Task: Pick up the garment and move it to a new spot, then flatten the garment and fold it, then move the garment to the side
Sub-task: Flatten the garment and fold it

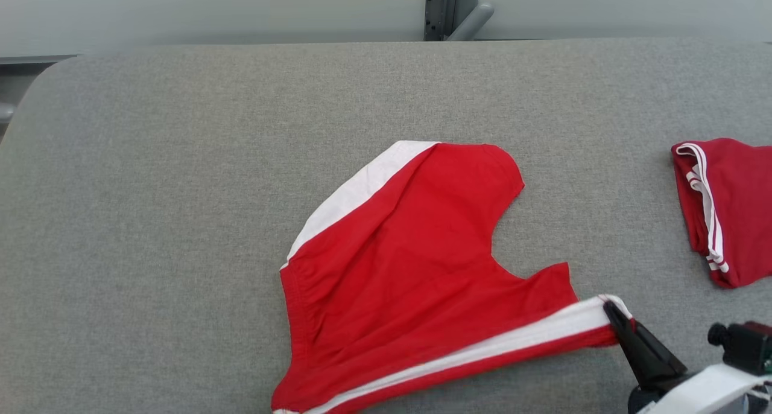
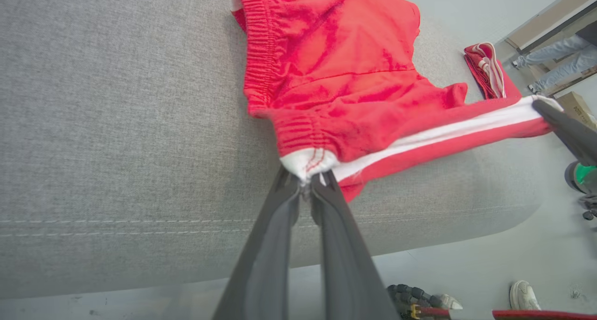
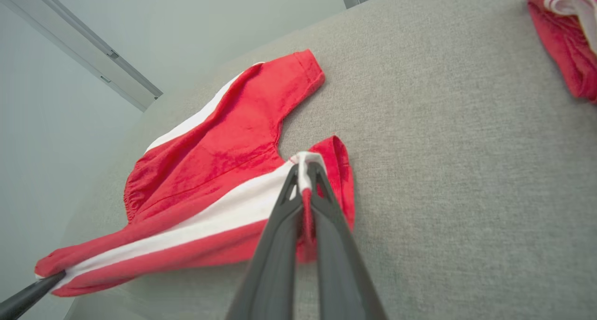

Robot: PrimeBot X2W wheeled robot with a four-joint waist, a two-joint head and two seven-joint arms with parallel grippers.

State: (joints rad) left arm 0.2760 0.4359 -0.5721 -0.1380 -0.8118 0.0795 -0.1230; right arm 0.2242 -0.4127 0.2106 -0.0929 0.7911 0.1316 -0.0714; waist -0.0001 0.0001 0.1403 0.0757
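The garment (image 1: 416, 251) is a pair of red shorts with white side stripes, lying on the grey padded table (image 1: 181, 191) with its near edge pulled taut between both grippers. My right gripper (image 1: 610, 309) is shut on the hem corner of one leg, seen close in the right wrist view (image 3: 305, 168). My left gripper (image 2: 306, 179) is shut on the white waistband corner of the garment (image 2: 336, 77) near the table's front edge. The other leg of the garment (image 3: 224, 138) lies flat toward the far side.
A second red garment (image 1: 730, 209) with white stripes lies folded at the table's right edge. A grey bracket (image 1: 449, 9) stands behind the far edge. In the left wrist view, a person's legs (image 2: 559, 59) and a shoe (image 2: 524, 295) are on the floor.
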